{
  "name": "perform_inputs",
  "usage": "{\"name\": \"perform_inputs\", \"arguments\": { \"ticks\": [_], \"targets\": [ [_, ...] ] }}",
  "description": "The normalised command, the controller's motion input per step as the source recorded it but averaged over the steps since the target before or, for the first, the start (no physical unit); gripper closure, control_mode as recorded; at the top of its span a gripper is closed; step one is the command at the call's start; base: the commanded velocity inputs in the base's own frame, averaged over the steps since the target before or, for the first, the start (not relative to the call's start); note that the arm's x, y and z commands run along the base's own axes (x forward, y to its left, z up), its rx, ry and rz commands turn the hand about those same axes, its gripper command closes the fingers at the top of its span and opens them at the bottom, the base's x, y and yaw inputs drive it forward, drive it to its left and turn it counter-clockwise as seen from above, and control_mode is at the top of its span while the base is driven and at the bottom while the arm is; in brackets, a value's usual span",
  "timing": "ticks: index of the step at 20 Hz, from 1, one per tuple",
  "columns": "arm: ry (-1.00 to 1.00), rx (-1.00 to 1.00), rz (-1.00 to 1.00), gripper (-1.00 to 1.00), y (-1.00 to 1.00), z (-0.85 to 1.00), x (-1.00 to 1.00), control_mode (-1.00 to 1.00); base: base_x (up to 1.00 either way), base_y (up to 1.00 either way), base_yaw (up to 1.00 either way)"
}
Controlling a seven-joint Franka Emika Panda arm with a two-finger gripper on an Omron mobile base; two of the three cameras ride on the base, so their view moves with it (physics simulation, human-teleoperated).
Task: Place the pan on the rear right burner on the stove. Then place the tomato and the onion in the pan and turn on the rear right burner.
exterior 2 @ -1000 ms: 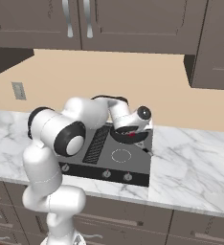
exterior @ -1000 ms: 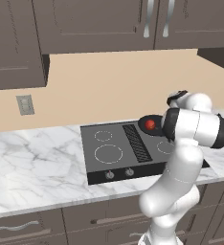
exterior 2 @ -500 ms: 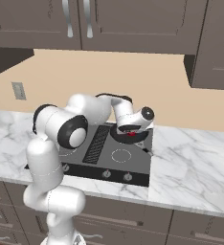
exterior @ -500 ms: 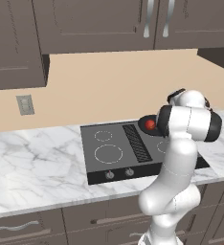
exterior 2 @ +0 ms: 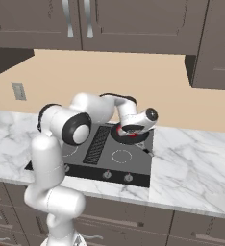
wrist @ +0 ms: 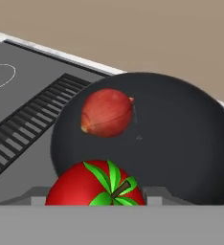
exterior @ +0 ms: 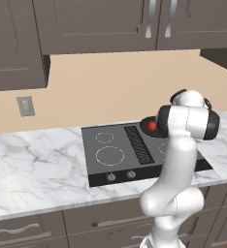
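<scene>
black and round, the pan (wrist: 147,139) sits on the rear right burner of the stove (exterior: 115,160), at the far right corner of the cooktop beside the centre vent grille (wrist: 32,124). in the hand view the onion (wrist: 107,112) lies on the pan floor, towards the grille side, its pointed tip aimed away from the grille. the tomato (wrist: 97,187) is right at the bottom of that view, stem up, directly between where the finger tips would rise, over the near edge of the pan. the gripper (exterior 2: 133,129) hangs just above the pan in the right base view, with red showing under it. the finger tips themselves are hidden, so i cannot tell whether the jaws are clamped on the tomato or standing apart around it.

my judgement: the tomato is about to be let go or has just been set down, and what remains is the knob. the four knobs (exterior 2: 107,175) sit along the front edge, well apart from the pan, so the hand must lift clear and come forward. nothing stands between but the pan rim and its handle.
</scene>
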Motion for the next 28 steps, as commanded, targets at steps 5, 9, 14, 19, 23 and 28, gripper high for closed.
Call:
{"name": "perform_inputs", "arguments": {
  "ticks": [5, 9, 14, 19, 23, 28],
  "targets": [
    [0.00, 0.00, 0.08, 1.00, 0.04, -0.11, 0.12, -1.00, 0.00, 0.00, 0.00],
    [0.00, 0.00, 0.08, 1.00, 0.04, -0.12, 0.18, -1.00, 0.00, 0.00, 0.00],
    [0.00, 0.00, 0.07, 1.00, 0.04, -0.16, 0.21, -1.00, 0.00, 0.00, 0.00],
    [0.00, 0.00, 0.07, 1.00, 0.00, -0.18, 0.17, -1.00, 0.00, 0.00, 0.00],
    [0.00, 0.00, 0.08, 1.00, 0.00, -0.18, 0.11, -1.00, 0.00, 0.00, 0.00],
    [0.00, 0.00, 0.07, 1.00, 0.00, -0.18, 0.11, -1.00, 0.00, 0.00, 0.00]
  ]
}}
